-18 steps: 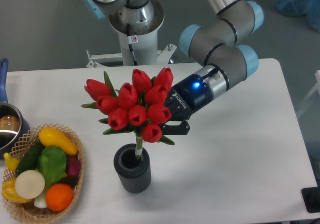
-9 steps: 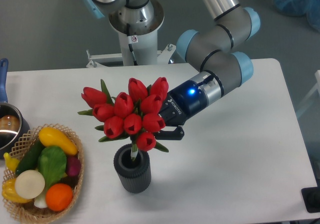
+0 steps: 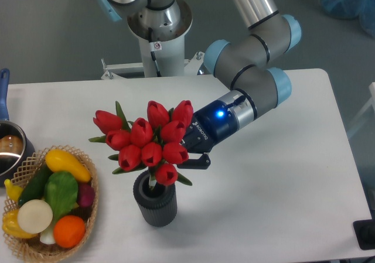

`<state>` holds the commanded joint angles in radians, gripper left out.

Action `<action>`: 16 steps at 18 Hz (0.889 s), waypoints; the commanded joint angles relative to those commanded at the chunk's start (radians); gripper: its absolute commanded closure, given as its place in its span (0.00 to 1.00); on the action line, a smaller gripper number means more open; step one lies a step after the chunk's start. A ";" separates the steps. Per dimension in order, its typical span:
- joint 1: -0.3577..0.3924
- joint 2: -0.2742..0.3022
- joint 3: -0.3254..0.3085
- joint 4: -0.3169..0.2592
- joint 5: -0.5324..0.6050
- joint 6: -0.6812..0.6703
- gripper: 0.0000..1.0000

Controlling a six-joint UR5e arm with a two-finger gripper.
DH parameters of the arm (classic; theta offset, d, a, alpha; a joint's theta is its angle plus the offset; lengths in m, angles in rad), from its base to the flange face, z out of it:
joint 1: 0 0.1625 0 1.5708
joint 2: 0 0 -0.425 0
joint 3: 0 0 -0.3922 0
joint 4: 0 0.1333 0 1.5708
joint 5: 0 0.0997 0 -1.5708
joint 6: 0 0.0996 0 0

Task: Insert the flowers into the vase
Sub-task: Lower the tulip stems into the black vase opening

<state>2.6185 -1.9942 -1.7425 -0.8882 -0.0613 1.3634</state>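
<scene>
Fixed camera: pincer (image 3: 186,153) clenched on the flowers (image 3: 146,141), gripping from their right, just under the buds. Stems run near vertical, lower ends already inside the mouth of the vase (image 3: 155,197), directly below on the counter (image 3: 281,187). Next move looks like straight down along the stem axis, then release.
</scene>
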 joint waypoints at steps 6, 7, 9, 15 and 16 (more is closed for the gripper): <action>0.000 -0.006 -0.009 0.000 0.000 0.023 0.79; 0.000 -0.006 -0.011 0.000 0.000 0.023 0.79; 0.000 -0.008 -0.014 0.000 0.000 0.023 0.79; 0.000 -0.021 -0.022 0.002 0.003 0.025 0.79; -0.002 -0.023 -0.022 0.005 0.003 0.025 0.79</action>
<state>2.6170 -2.0172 -1.7641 -0.8836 -0.0583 1.3883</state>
